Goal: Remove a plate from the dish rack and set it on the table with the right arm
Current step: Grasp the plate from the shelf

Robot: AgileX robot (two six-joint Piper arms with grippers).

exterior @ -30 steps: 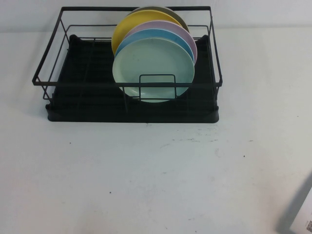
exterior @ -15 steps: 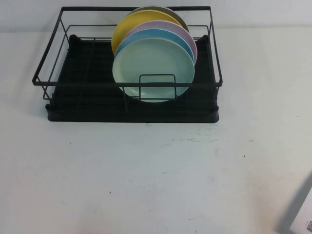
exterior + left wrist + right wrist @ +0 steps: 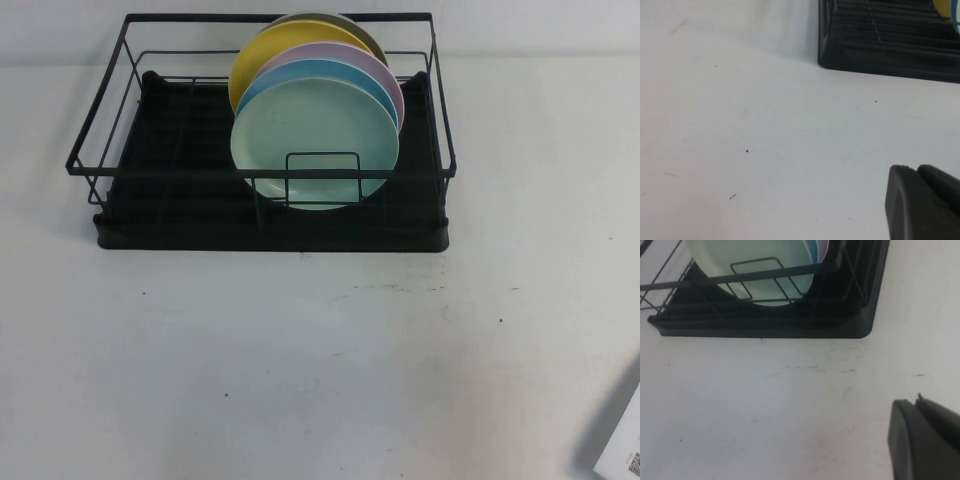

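Note:
The pale mint-green plate [image 3: 315,140] stands upright at the front of a row of plates in the black wire dish rack [image 3: 100,130], at the back of the white table [image 3: 300,350]. In the right wrist view the plate [image 3: 750,260] and the rack's near corner [image 3: 860,325] lie ahead of my right gripper [image 3: 916,402], which is shut and empty over bare table, well short of the rack. My left gripper [image 3: 915,170] is shut and empty over the table, short of the rack's other corner [image 3: 840,55]. Neither gripper shows in the high view.
Behind the mint plate stand a sky-blue plate [image 3: 310,66], a lilac plate [image 3: 345,50], a yellow plate [image 3: 255,55] and a dark one [image 3: 372,36]. A wire loop [image 3: 322,175] crosses the mint plate's lower front. A white labelled part [image 3: 622,452] shows at the lower right corner.
The white labelled part at the lower right corner of the high view has not moved. The plates and rack have not moved.

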